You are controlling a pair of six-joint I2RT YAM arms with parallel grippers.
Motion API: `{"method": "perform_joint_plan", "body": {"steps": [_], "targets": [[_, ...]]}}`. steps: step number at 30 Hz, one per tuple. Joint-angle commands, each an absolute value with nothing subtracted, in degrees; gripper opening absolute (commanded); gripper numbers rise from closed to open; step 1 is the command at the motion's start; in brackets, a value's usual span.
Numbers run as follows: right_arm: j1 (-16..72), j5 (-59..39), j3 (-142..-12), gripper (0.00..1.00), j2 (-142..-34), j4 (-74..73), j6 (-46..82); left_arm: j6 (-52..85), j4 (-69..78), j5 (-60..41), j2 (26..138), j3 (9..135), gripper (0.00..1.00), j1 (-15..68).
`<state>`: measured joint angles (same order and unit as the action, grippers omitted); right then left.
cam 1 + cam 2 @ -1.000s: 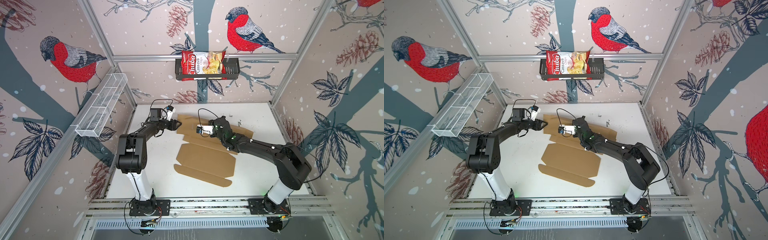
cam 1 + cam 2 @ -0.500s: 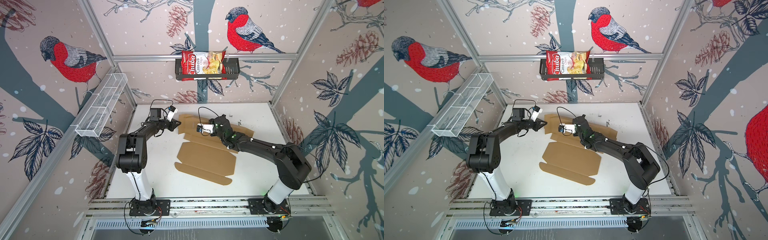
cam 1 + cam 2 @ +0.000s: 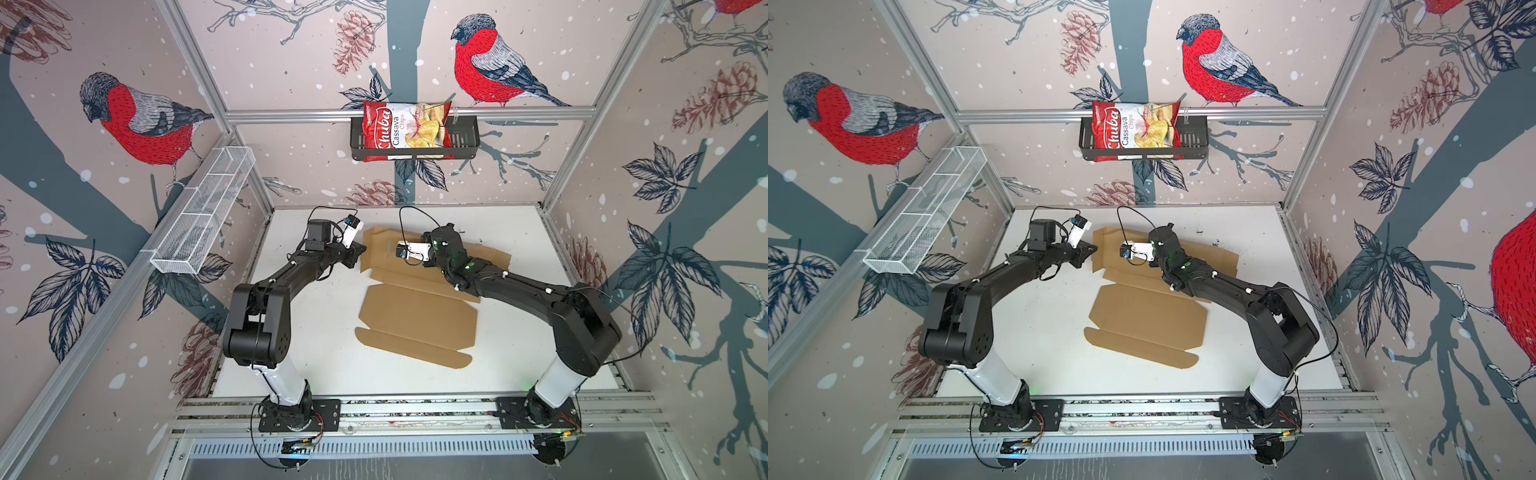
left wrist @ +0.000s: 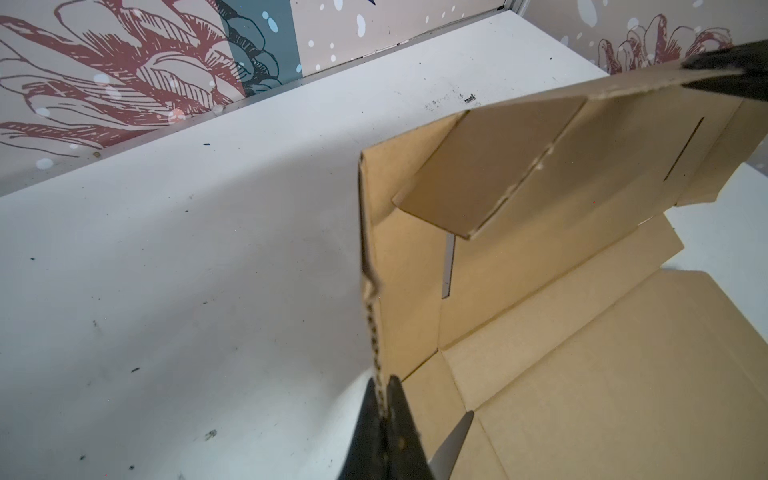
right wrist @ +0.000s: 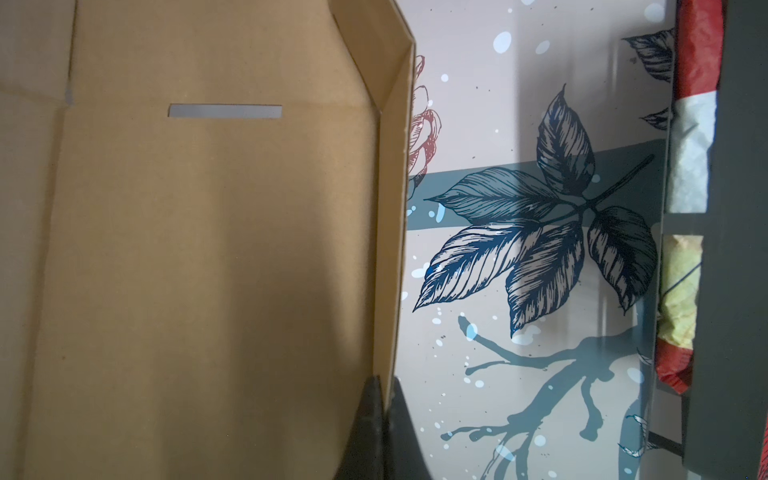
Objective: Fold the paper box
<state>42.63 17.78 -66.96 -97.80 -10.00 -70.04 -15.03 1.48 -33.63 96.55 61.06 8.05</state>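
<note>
Paper box (image 3: 417,318) | your left jaws and right jaws each pinch a raised far flap | near panels flat; most folding left.

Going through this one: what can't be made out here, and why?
Right gripper: its grip on the paper box is hidden behind its own wrist in both top views.
Far flaps of the paper box: partly under the right arm there.
Left gripper: bottom edge of the left wrist view cuts all but its fingertips.
</note>
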Motion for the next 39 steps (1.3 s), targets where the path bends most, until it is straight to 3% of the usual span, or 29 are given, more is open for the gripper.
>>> {"method": "perform_joint_plan", "body": {"steps": [1, 19, 24, 31, 36, 39], "targets": [[42.67, 17.39, -68.25, 0.06, -98.41, -9.05, -68.97, -15.95, 5.31, -31.62, 94.7, 60.11, 0.0, 9.2], [44.46, 20.98, -69.16, 0.17, -100.12, -11.71, -69.49, -5.17, 13.84, -24.78, 86.76, 51.18, 0.0, 13.49], [47.79, 30.87, -64.13, 0.27, -101.91, -26.69, -69.78, -3.09, 16.32, -23.04, 86.0, 50.12, 0.0, 13.62], [48.35, 34.98, -59.54, 0.36, -102.15, -37.11, -69.15, -2.64, 17.26, -20.68, 85.79, 48.74, 0.0, 13.62], [49.39, 37.52, -53.32, 0.38, -102.38, -48.27, -70.9, -2.55, 17.51, -20.71, 85.68, 48.39, 0.0, 13.6], [49.41, 37.36, -52.03, 0.32, -102.84, -49.65, -70.85, -2.86, 17.42, -20.65, 85.94, 48.59, 0.0, 13.62]]}}
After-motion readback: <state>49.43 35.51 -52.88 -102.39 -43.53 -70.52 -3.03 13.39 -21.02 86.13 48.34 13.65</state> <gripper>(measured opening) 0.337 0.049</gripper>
